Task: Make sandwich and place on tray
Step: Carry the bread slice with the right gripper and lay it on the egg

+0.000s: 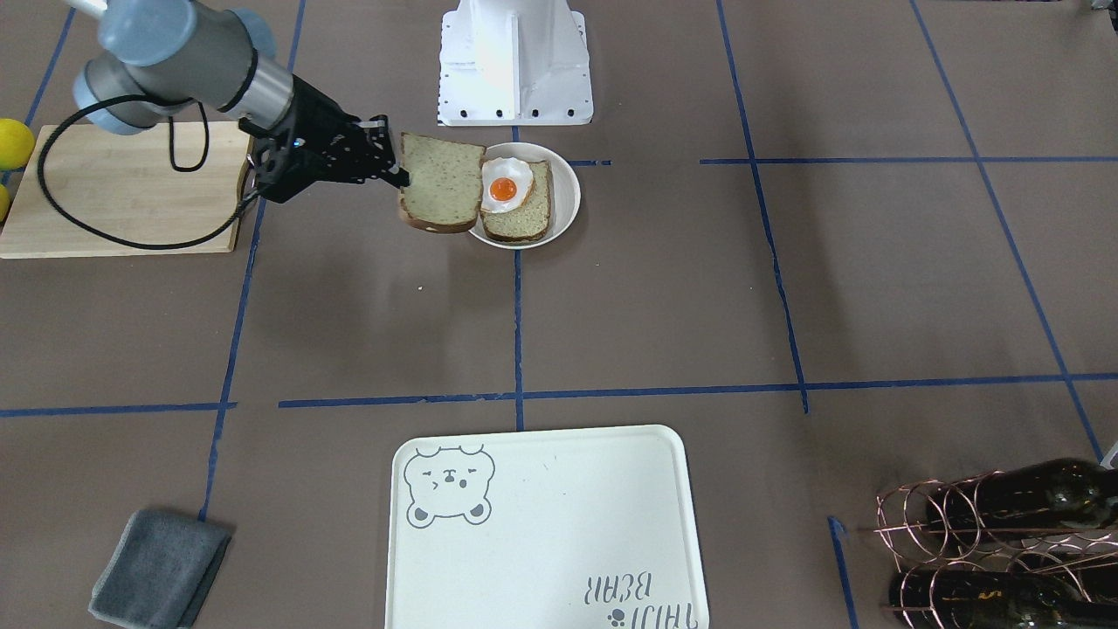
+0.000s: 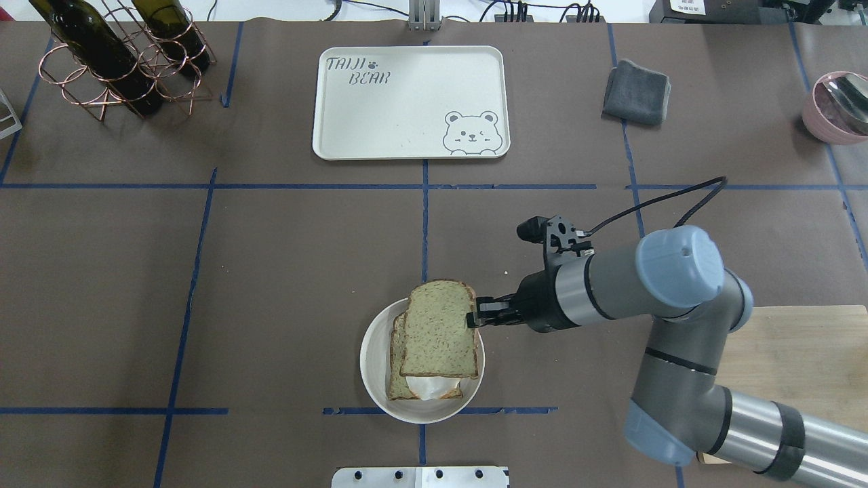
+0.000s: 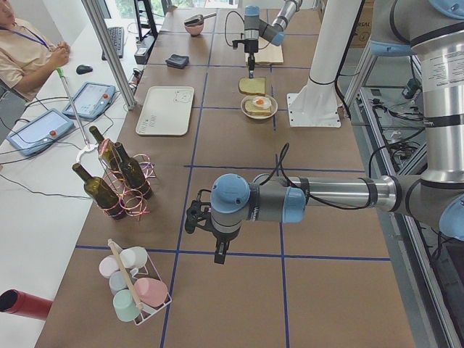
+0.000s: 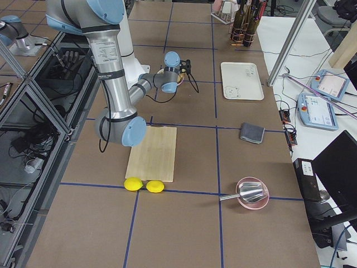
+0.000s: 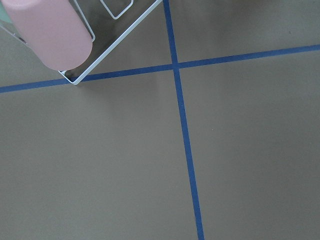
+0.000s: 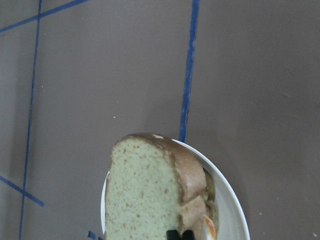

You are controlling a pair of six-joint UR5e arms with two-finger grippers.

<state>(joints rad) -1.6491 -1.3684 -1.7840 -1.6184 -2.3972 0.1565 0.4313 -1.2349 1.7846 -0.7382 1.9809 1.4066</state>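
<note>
My right gripper [image 1: 403, 179] is shut on the edge of one tan bread slice [image 1: 441, 182] and holds it flat just above the round white plate [image 1: 568, 196]. In the overhead view the held slice [image 2: 437, 332] covers most of the plate [image 2: 371, 352]. The other bread slice [image 1: 524, 214] lies on the plate with the fried egg [image 1: 505, 185] on top. The cream bear tray [image 2: 407, 102] lies bare at the table's far side. My left gripper [image 3: 220, 254] hangs over bare table far from the plate; I cannot tell if it is open or shut.
A wooden cutting board [image 1: 122, 188] with two lemons [image 1: 13, 144] beside it lies behind my right arm. A grey cloth [image 1: 162, 568], a wire rack of wine bottles [image 1: 996, 533], a pink bowl [image 2: 837, 105] and a cup rack [image 3: 134, 286] stand around the edges.
</note>
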